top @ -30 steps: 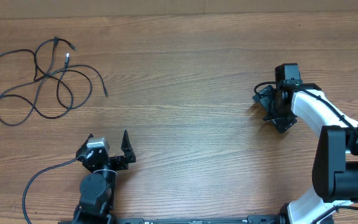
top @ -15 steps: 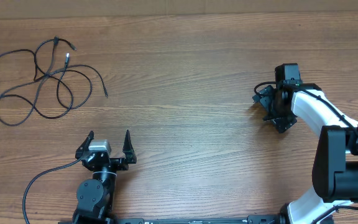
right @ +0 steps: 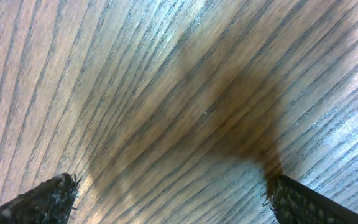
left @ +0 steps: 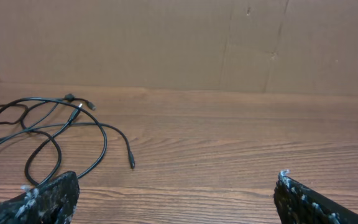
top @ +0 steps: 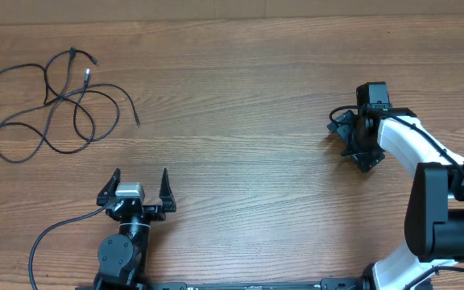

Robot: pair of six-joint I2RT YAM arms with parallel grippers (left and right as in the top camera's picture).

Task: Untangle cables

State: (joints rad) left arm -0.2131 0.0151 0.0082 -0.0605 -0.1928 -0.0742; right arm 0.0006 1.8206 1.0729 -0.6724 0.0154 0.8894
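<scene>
While looking down from overhead, finding the cables [top: 63, 98] lying looped at the far left of the bench [top: 240, 97], well apart from the left gripper [top: 141, 173], gaping wide and holding nothing. Catching one plug end [left: 131, 164] clearly only from the left wrist. Getting from the right wrist just bare wood beneath the right gripper [right: 169, 193], spread wide and empty.

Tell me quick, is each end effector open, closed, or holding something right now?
Left end effector: open, holding nothing; the cables lie apart from it.
Right end effector: open, holding nothing.
</scene>
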